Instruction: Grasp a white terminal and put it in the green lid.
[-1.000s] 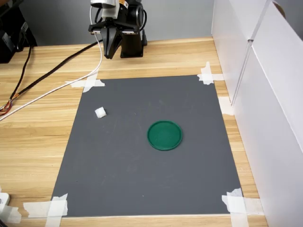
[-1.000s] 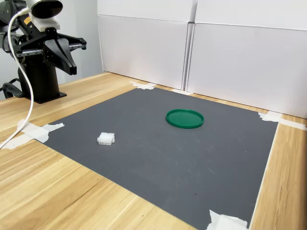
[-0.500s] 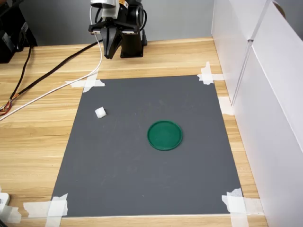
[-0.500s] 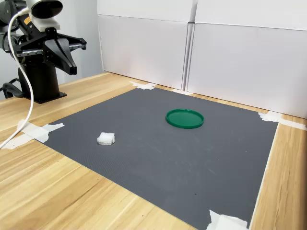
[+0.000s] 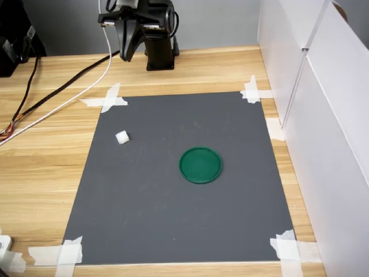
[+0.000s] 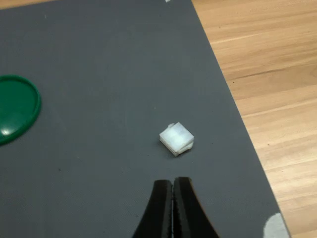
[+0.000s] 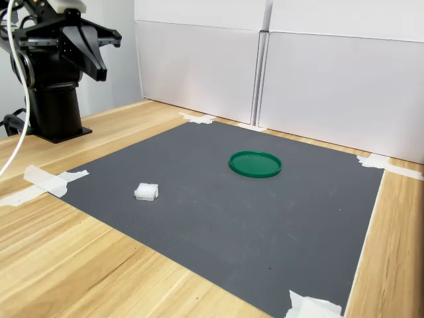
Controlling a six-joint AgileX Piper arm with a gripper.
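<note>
Grey mat covers the middle of the wooden table in the first exterior view. The white terminal lies on the mat toward ten o'clock, well apart from the green lid, which sits near the centre. The end effector hangs high above the table near twelve o'clock, close to the arm's black base.

In the wrist view the end effector shows its two dark fingers pressed together, holding nothing. The terminal lies just ahead of the tips; the lid is cut off at nine o'clock.

In the second exterior view the terminal rests at about eight o'clock from the lid, and the end effector is raised near ten o'clock.

The step in hand looks like the approach. The next move calls for opening the fingers, then descending over the terminal.
</note>
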